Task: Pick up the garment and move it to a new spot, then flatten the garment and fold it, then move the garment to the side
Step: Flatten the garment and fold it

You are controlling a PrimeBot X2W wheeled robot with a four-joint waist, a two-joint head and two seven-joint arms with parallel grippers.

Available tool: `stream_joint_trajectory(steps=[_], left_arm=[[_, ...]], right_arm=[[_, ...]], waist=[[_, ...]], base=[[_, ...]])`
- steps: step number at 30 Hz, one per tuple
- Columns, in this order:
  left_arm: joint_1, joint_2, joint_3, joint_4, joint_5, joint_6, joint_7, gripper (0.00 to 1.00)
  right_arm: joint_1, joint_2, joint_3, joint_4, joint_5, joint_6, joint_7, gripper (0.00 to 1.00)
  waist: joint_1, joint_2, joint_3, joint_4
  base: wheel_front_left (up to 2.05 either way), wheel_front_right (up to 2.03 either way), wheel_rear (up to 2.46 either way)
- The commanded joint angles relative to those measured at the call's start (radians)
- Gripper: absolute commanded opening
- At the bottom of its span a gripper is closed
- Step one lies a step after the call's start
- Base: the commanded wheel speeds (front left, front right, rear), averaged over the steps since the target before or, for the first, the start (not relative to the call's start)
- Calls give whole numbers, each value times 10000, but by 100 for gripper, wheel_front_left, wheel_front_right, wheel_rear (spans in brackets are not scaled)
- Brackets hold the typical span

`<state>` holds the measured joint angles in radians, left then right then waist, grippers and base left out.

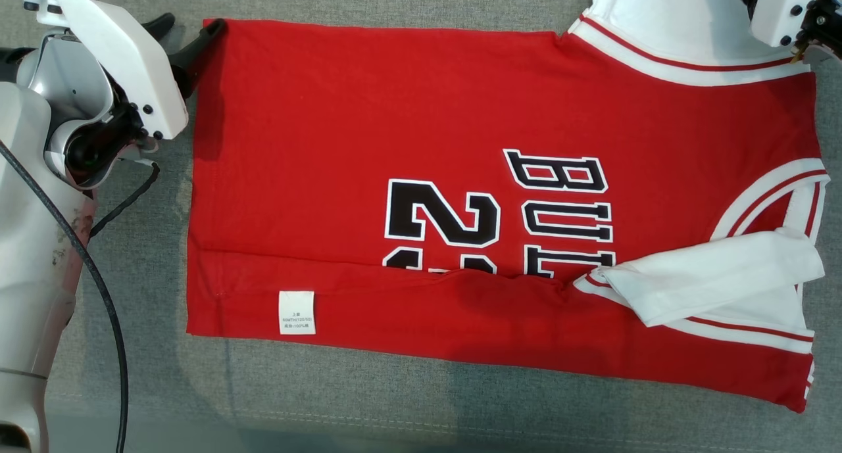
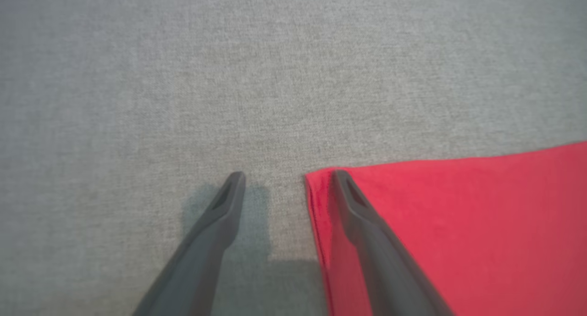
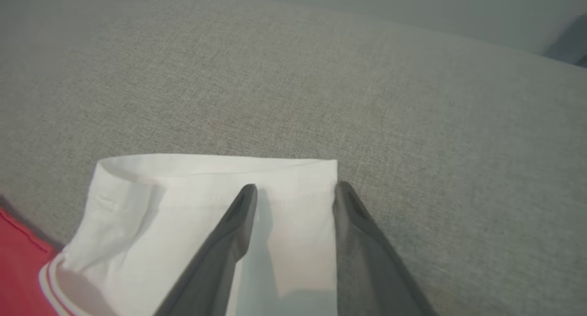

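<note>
The left arm's pale forearm [image 1: 33, 275] stands closest at the lower left of the head view, with a black cable [image 1: 99, 288] looping along it. Its two long dark fingers [image 1: 197, 42] reach to the far left corner of a red jersey with white sleeves [image 1: 342, 111], which lies spread flat on a grey woven fabric surface [image 1: 329, 394].

In the left wrist view the left jaws stand wide apart and hold nothing. One finger [image 2: 215, 233] is over bare grey fabric. The other [image 2: 371, 233] lies along the edge of the red cloth [image 2: 481, 224], right at its corner.

The jersey's near long edge is folded up over its front, covering the lower part of the black, white-outlined lettering [image 1: 566, 210]. A small white care label [image 1: 297, 312] shows on this folded strip. The near white sleeve [image 1: 717, 275] is laid back across the red body at the right.

The far white sleeve [image 1: 664, 19] lies at the top right, beside the right arm's white housing [image 1: 783, 12]. In the right wrist view the right jaws are also parted and grip nothing. One finger [image 3: 229, 238] is above the sleeve's cuff [image 3: 206, 192], and the other [image 3: 367, 238] is at its side edge.
</note>
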<state>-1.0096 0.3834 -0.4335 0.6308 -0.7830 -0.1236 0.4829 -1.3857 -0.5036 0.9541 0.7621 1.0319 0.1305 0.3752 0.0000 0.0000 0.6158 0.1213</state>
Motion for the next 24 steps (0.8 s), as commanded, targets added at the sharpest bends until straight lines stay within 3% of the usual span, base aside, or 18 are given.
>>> stream_joint_trajectory(steps=[1, 11, 24], left_arm=[[-75, 490, 161, -19, -130, -61, 177, 0], [-67, 855, -73, -686, -554, -69, -569, 0], [755, 1346, 66, -1690, -1339, -70, -642, 0]], right_arm=[[79, 39, 46, -82, 183, 2, -166, 0], [164, -737, 347, -902, 1135, 2, -1262, 0], [1070, -3094, 840, -4131, 2531, 2, -2081, 0]], waist=[[0, 0, -15, 2], [0, 0, -145, 14], [0, 0, -500, 23]], base=[[0, 0, 0], [0, 0, 0], [0, 0, 0]])
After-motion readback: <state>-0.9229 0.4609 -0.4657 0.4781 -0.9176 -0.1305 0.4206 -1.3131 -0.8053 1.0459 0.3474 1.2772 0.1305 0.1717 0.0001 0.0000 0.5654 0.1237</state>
